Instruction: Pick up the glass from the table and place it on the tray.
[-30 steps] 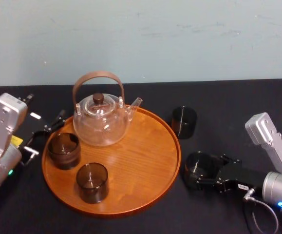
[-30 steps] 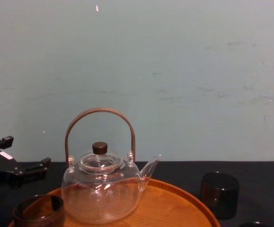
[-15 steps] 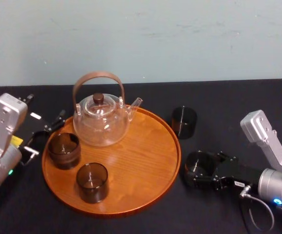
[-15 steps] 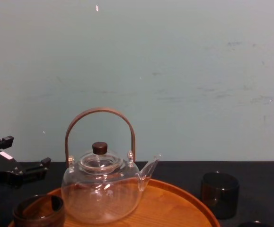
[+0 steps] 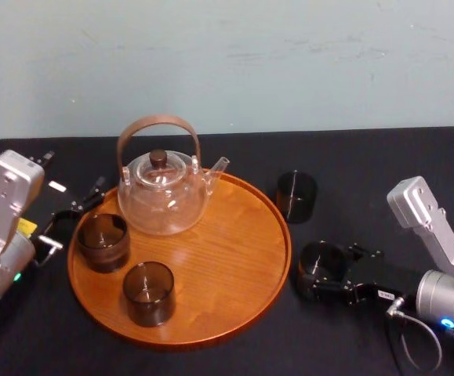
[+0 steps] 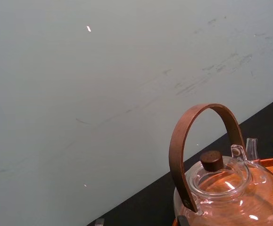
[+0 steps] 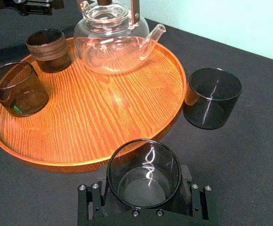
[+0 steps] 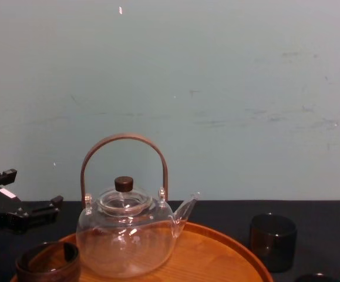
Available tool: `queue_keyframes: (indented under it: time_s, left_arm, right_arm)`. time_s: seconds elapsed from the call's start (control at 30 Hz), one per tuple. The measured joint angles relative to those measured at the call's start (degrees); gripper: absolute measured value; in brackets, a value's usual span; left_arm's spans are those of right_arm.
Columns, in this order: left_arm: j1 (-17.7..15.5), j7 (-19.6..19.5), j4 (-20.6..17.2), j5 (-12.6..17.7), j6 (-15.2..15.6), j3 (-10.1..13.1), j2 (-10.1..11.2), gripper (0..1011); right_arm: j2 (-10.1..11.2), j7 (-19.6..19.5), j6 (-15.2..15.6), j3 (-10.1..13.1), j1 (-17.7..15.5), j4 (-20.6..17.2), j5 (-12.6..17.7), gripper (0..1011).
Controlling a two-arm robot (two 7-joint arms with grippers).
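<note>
One glass (image 7: 144, 173) in right hand (image 7: 144, 194), beside tray (image 7: 103, 123), left hand (image 5: 73, 216) idle

Pale blue-green wall (image 5: 289, 63), faintly scuffed, spans 9 to 3 o'clock; black worktop (image 5: 383, 164) extends below toward 6 o'clock.

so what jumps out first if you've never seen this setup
The big round wooden tray sits mid-way across the black table, with the glass teapot at its back left. Just off its right rim, the right claw grips a dark glass standing on the table. The left claw sits parked by the tray's left edge.
</note>
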Motion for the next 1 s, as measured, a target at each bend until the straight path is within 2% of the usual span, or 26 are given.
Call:
queue_keyframes:
  time_s: [0.63,1.0]
  left_arm:
    - [0.0,0.0,0.0,0.0,0.0,0.0,0.0,1001]
    - [0.0,0.0,0.0,0.0,0.0,0.0,0.0,1001]
  right_arm:
    - [0.0,0.1,0.0,0.2,-0.1,0.0,0.2,904]
    - [1.2,0.3,-0.1,2.2,0.4,-2.6,1.8,904]
